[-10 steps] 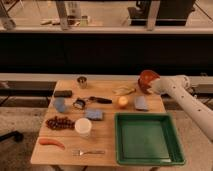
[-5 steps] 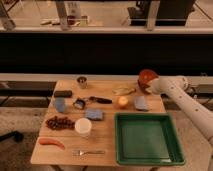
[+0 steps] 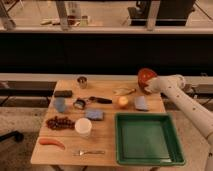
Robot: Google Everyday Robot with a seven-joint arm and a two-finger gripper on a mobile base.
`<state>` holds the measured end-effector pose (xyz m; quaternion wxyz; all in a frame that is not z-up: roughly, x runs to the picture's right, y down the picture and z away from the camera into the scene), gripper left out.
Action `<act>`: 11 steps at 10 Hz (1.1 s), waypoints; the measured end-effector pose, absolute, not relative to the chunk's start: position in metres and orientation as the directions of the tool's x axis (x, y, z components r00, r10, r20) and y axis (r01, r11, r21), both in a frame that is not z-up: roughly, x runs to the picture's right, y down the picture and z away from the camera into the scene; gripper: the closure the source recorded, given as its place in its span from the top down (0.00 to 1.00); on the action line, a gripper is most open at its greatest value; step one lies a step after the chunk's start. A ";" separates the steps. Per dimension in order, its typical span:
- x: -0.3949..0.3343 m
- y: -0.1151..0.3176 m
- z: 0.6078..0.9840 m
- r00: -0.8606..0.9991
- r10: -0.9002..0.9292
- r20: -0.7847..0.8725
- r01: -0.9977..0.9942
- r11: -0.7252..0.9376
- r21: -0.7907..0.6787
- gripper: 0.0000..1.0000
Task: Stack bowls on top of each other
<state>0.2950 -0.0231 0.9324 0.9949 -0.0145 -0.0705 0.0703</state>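
Where the white arm (image 3: pixel 186 102) comes in from the near right, we see it run up and to the left over the right edge of the table (image 3: pixel 107 132), bending at a rounded joint before it ends at the far right corner. We find the gripper (image 3: pixel 150 86) there, above the table's far edge, and it appears closed on the bowl (image 3: pixel 145 76), though the grip itself is too blurred for us to make out.

We see one bowl only. It is small, round and reddish-orange, with a darker red inside, and it is tipped up on its edge so that its opening partly faces us. It is lifted off the tabletop, with its right side hidden behind the gripper.

We note the green tray (image 3: pixel 148 159) at the near right, just below the arm. A white cup (image 3: pixel 83 127) stands near the middle left and a small metal cup (image 3: pixel 82 81) stands at the far edge; both are well apart from the bowl. A yellowish banana-like item and a blue-grey pad (image 3: pixel 141 103) lie nearest the gripper. The arm's lower stretch is cut off at the right border.
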 end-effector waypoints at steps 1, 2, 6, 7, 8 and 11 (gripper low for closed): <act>0.294 -0.024 0.931 0.982 0.138 0.132 -0.134 0.990 -0.036 0.02; 0.293 -0.025 0.928 0.983 0.132 0.125 -0.129 0.991 -0.033 0.02; 0.300 -0.023 0.921 0.986 0.129 0.101 -0.127 0.992 -0.023 0.02; 0.300 -0.023 0.919 0.987 0.129 0.099 -0.127 0.992 -0.021 0.02; 0.300 -0.023 0.918 0.987 0.128 0.096 -0.127 0.992 -0.019 0.02; 0.303 -0.021 0.917 0.987 0.130 0.091 -0.129 0.991 -0.018 0.02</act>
